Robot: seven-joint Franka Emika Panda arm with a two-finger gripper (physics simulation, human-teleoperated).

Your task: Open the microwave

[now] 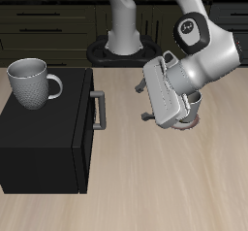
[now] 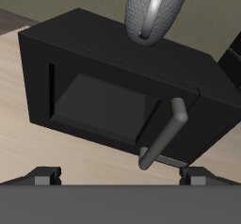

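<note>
**Operator:** Microwave (image 1: 44,143) position, please.

**Technician:** It stands on the table (image 1: 174,186) at the left of the exterior view, door shut and flush with the body. A grey mug (image 1: 32,82) rests on its top panel. The grey bar handle (image 1: 98,111) runs along the door edge that faces the arm. In the wrist view the same handle (image 2: 162,134) stands clear of the windowed door (image 2: 99,101), with a gap behind it.

**Operator:** Gripper status?

**Technician:** The gripper (image 1: 153,105) hangs beside the microwave, level with the handle but apart from it. In the wrist view the two fingertips (image 2: 42,174) sit wide apart with nothing between them, so the jaws are spread and empty. The exterior view is too coarse to confirm the exact spacing.

**Operator:** Procedure for the current step?

**Technician:** The step is judged to be the approach to the handle.
1. Advance until the bar lies between the fingers, at mid-length.
2. Keep the fingers either side of the bar, not against the door face.
3. Close firmly before pulling.
4. Pull along an arc about the hinge, which is probably on the door edge opposite the handle. A straight pull may drag the whole unit and upset the mug.
</note>
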